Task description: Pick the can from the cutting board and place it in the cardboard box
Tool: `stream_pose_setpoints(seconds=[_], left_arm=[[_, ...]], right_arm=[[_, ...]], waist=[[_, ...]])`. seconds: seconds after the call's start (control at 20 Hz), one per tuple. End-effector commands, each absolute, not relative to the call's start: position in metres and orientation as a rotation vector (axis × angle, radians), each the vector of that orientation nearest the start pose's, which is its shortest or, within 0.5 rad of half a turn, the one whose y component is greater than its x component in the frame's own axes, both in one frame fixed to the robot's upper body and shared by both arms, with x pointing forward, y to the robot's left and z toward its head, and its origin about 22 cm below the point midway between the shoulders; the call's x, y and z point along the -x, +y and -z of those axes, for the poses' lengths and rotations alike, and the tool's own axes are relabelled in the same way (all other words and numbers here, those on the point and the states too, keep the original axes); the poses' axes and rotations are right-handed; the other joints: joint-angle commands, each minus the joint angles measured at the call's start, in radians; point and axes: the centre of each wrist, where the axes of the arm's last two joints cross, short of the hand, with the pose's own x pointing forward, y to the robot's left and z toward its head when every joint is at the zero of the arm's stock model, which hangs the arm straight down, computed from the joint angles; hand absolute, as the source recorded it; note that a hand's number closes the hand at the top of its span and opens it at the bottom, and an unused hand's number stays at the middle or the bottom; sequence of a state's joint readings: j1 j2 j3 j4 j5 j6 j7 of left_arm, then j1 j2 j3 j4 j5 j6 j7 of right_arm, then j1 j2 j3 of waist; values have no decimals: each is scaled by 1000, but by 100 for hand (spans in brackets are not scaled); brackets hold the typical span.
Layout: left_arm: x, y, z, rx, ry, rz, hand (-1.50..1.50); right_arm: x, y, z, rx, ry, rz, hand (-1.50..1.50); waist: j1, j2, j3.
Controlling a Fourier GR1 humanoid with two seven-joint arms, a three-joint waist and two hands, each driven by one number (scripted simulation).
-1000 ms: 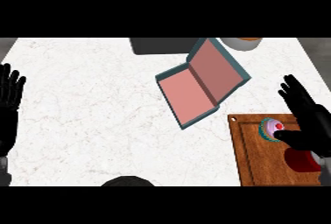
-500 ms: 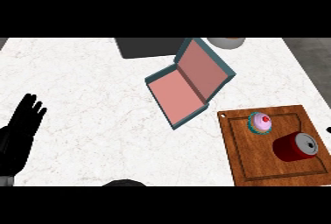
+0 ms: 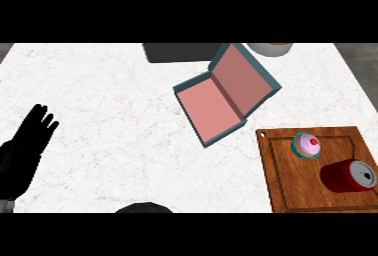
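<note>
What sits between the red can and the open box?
In the head view, a small cupcake sits on the cutting board between the can and the box. Beyond the board's edge, only bare counter separates it from the box.

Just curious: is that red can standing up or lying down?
Standing up: the can rests upright on the cutting board, its silver top facing up.

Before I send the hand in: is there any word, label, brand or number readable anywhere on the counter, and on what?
None can be read.
Red can standing on the cutting board: plain red side and silver top, no brand visible.
Open box: pink inside, teal outside, no print.
Cupcake: no text.
Dark block and round container at the far edge: no lettering shows.
</note>
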State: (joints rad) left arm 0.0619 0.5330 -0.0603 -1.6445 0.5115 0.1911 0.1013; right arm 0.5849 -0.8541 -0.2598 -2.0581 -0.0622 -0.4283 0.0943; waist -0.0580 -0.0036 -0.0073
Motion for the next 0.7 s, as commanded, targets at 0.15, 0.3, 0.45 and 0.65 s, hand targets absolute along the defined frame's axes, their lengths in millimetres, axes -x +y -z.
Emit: stream_pose_setpoints(seconds=[0.15, 0.3, 0.45, 0.65], left_arm=[[-241, 321, -57, -77, -1455, -66, 0], [-239, 329, -55, -50, -1444, -53, 0], [-229, 313, -44, -54, -1449, -44, 0], [-249, 314, -57, -42, -1449, -33, 0]], right_arm=[[-127, -368, -176, 1069, -1064, -551, -150], [-132, -350, -195, 1013, -935, -583, -150], [-138, -340, -204, 989, -847, -567, -150], [-154, -339, -201, 890, -764, -533, -150]], waist=[[45, 13, 0], [60, 10, 1], [68, 6, 5], [78, 9, 7]])
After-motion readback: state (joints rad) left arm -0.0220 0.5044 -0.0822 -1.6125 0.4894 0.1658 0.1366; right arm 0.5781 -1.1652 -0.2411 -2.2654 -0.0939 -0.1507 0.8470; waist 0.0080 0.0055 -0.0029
